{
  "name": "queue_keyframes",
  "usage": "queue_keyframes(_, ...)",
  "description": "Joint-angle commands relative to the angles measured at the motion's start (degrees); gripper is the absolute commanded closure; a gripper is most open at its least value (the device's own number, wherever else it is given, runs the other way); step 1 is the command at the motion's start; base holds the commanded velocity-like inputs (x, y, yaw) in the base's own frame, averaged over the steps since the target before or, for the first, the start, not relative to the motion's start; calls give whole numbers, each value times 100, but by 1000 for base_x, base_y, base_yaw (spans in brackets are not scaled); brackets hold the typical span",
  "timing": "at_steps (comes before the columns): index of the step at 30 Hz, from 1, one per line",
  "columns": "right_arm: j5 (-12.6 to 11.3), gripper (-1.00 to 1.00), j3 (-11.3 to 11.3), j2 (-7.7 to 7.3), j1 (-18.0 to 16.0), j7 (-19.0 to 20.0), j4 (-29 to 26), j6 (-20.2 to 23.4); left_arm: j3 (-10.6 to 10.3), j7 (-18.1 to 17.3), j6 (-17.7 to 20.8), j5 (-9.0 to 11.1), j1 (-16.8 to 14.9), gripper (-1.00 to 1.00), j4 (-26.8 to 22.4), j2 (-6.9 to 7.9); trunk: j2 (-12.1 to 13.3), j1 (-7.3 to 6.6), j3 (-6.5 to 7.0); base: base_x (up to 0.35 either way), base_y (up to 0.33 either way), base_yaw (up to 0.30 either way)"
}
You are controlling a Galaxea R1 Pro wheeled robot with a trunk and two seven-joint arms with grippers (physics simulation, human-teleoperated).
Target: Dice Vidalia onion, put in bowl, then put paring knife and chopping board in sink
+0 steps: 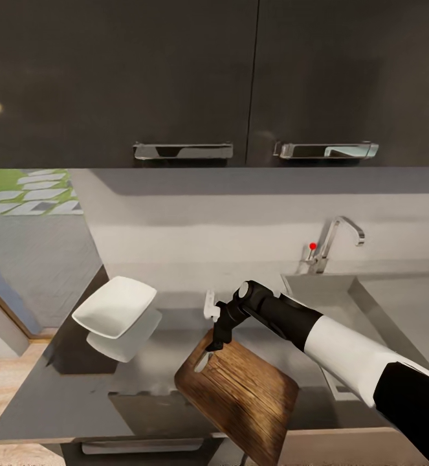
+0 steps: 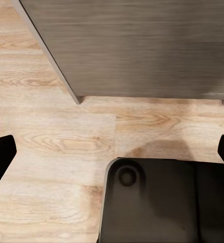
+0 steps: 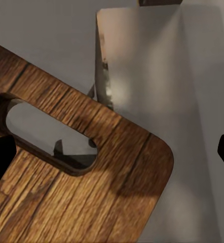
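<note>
The dark wood chopping board (image 1: 240, 395) lies on the grey countertop (image 1: 59, 401), its near corner jutting past the front edge. My right gripper (image 1: 216, 342) hovers open over the board's handle slot (image 3: 46, 134), both fingertips (image 3: 0, 157) wide apart and holding nothing. A small white piece by that gripper is part of my own right wrist. The white bowl (image 1: 116, 306) sits on the counter to the left. The sink (image 1: 321, 288) with its tap (image 1: 334, 243) is at the right rear. The Vidalia onion is out of view. My left gripper (image 2: 112, 152) is open, pointing at the floor.
Dark wall cabinets (image 1: 182, 77) with chrome handles hang above the counter. The sink's drainboard (image 1: 408, 310) stretches right. In the left wrist view, a dark cabinet front (image 2: 142, 45) meets light wood flooring (image 2: 51, 136) above my black base (image 2: 162, 202).
</note>
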Motion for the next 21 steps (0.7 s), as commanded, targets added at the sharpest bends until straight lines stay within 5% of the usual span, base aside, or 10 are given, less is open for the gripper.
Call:
queue_keyframes(1,36,-100,7,-4,-6,23,-13,18,4,41,-1,-44,2,-100,-10,-2,-12,4,-20,0,0,0)
queue_keyframes(21,36,-100,7,14,-6,23,-13,18,4,41,-1,-44,2,-100,-10,-2,-12,4,-202,10,8,0)
